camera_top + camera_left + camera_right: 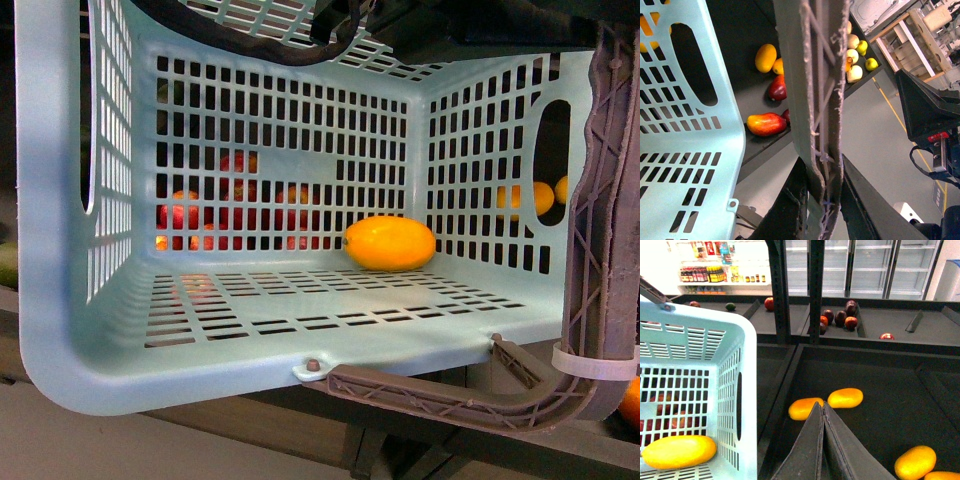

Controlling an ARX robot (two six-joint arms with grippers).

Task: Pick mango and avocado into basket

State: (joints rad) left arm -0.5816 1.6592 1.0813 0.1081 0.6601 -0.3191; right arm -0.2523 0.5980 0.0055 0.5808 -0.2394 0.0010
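Note:
The teal basket (60,200) fills the front view, hanging tilted with its opening toward me. One yellow-orange mango (390,243) lies inside it against the back right corner; the right wrist view shows it (679,451) too. My left gripper (822,170) is shut on the basket's grey-brown handle (820,75). My right gripper (822,406) is shut and empty, above a dark produce tray beside the basket (700,335). Several more mangoes (845,397) lie in that tray. A small dark green fruit (730,306), possibly the avocado, sits on a far shelf.
Red apples (235,215) show through the basket's back wall and orange fruit (530,198) through its right wall. Dark shelf posts (810,290) stand behind the tray. Dark red fruit (840,317) lies on the far shelf. Red-yellow fruit (766,124) and pale fruit (855,73) lie on shelves.

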